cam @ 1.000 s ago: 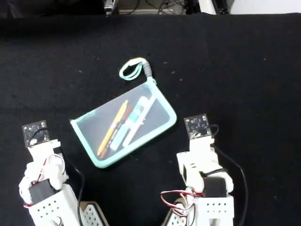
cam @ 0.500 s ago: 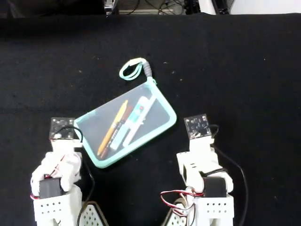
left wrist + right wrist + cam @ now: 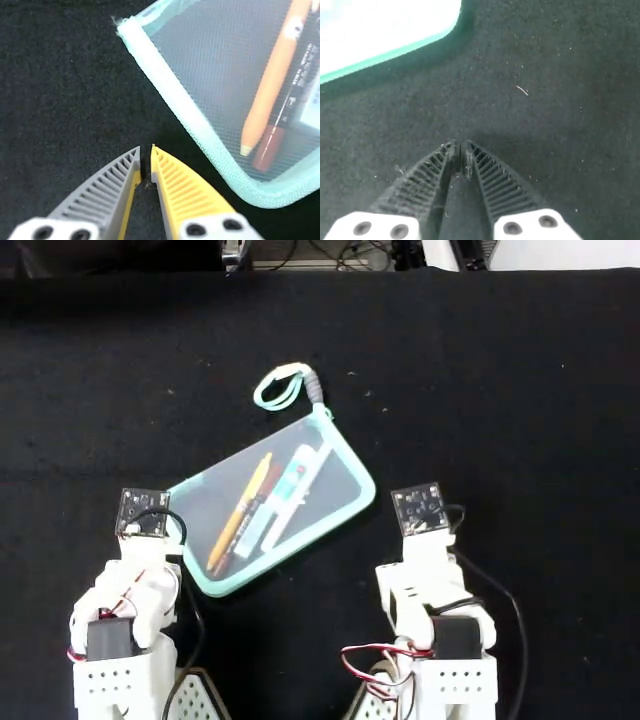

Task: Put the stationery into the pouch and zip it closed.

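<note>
Now, stationery (image 3: pixel 262 505) inside the pouch (image 3: pixel 203 502).

pouch hemmed in at the near side, bare cloth beyond

the pouch (image 3: pixel 265 502) is flanked at its near side by the left gripper (image 3: pixel 146 152), set just beside the mint edge with fingers pressed together. the right gripper (image 3: pixel 459 150), likewise closed, is placed near the other corner. bare black cloth (image 3: pixel 500 390) is spread beyond the pouch and out to both sides. the wrist loop (image 3: pixel 282 387) is laid off the pouch's far end.
</note>
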{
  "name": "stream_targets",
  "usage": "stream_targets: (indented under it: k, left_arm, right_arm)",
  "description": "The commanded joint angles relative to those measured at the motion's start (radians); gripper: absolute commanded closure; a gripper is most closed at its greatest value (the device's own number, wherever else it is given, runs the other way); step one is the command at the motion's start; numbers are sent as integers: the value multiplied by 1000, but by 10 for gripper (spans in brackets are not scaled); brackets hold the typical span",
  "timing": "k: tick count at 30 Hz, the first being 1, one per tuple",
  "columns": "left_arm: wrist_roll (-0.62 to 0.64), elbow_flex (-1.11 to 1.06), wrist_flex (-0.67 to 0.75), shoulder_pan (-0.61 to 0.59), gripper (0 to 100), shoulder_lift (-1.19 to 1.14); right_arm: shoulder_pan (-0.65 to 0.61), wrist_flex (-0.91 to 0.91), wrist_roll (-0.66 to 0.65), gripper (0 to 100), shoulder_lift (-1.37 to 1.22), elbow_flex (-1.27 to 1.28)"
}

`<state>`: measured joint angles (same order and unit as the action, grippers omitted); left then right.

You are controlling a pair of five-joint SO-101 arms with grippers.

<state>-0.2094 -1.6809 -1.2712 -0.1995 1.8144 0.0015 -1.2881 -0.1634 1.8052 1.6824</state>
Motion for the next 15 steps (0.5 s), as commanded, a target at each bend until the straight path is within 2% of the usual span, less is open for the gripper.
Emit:
stream_targets:
  k: [1, 15]
  left_arm:
    - [-11, -18, -5, 16, 945, 14]
    - [-11, -18, -3, 7, 945, 5]
  right_arm:
    - [-14, -3, 9, 985, 73, 2]
    - [-14, -3, 9, 985, 71, 2]
